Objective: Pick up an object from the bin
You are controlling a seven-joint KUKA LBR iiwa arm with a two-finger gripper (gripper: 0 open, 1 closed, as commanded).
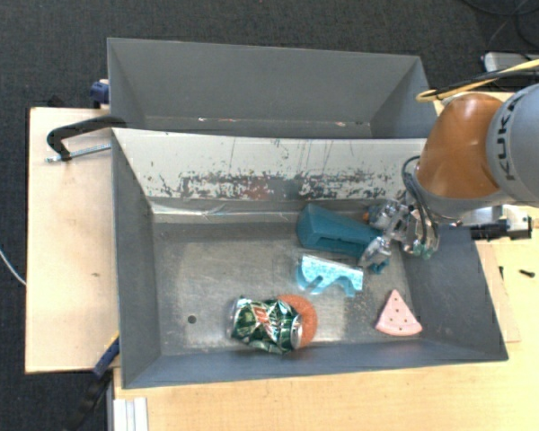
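— Where is the pincer [382,241] seen?
— At the right end of the dark teal block [332,230] lying in the bin [162,268].
— Is anything held?
— That cannot be told, nor how far it is opened.
— What else is found?
— Just in front of the block, a pale blue piece [330,275]. Further front and right, a pink wedge [397,316]. Front and left, a crushed green can [268,323] is pressed against an orange ball [305,315].

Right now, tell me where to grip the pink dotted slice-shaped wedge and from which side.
Take the pink wedge from straight above, probably closing across its two straight edges near the narrow tip. It lies flat, tip toward the back, apart from the pale blue plastic piece, so both edges are free. Its rounded base sits near the front wall.
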